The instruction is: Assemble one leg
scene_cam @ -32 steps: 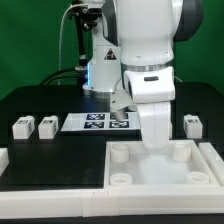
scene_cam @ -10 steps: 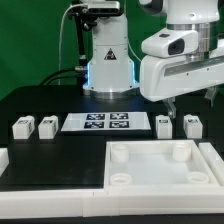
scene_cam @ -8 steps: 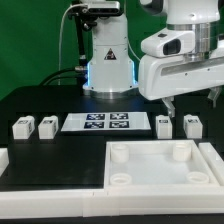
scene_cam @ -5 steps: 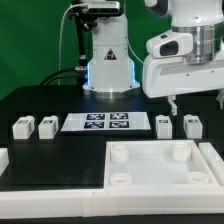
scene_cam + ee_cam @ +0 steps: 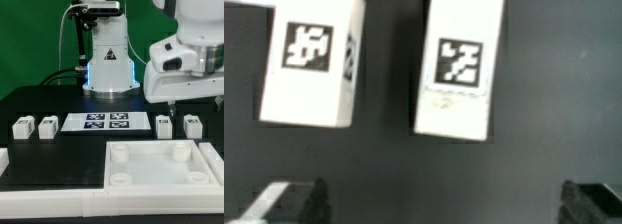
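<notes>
Jaws wide open, empty; leg & neighbour leg close tog. ahead of them, so misaligned drop could knock either

The leg looks smooth matt white plastic, the table matt black.

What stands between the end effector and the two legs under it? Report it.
Nothing visible does. The open end effector hangs in clear air above two legs on the exterior view's right, the inner leg and the outer leg. The wrist view shows only bare black table around them.
</notes>
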Available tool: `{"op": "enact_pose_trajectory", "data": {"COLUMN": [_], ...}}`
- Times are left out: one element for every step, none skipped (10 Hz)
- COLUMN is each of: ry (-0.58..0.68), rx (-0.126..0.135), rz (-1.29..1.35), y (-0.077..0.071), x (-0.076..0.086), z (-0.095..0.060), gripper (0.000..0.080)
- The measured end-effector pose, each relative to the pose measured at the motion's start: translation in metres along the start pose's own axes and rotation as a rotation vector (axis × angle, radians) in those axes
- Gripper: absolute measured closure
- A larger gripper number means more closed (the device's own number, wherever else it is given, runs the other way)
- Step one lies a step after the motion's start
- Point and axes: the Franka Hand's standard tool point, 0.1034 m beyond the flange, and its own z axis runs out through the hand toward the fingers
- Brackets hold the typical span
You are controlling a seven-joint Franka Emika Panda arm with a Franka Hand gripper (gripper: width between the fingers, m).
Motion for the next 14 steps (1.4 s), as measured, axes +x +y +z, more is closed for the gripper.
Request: {"op": "enact_pose_trajectory", "data": {"ry": [-0.182,-0.298,-0.426,-0.497,-0.505,-0.504,-0.511,-0.533,-0.553,-0.551,-0.538,-0.543,-0.549,-0.551], "rx": [0.002,0.006,0.002,0.005,0.009,0.009,0.009,0.014,0.007,0.003,0.004,0.002,-0.001,0.000], "rz": [0.020,0.032,0.037,0.032,0.030,0.029,0.041,0.068,0.080,0.076,0.078,0.079,0.076,0.075], "y": [0.000,0.000,-0.002,-0.004,-0.004,-0.005,-0.006,-0.010,-0.012,-0.014,-0.014,-0.014,-0.016,-0.016], "x": [-0.004,-0.001,-0.002,0.002,0.006,0.006,0.005,0.000,-0.005,-0.008,-0.011,-0.014,-0.015,-0.014], "z": [0.004,0.006,0.009,0.011,0.012,0.012,0.015,0.024,0.033,0.041,0.050,0.055,0.059,0.061], "gripper": [0.0150,0.0150,0.0150,0.0150,0.0150,0.0150,0.0150,0.0150,0.0150,0.0150,0.0150,0.0150,0.0150,0.0150]}}
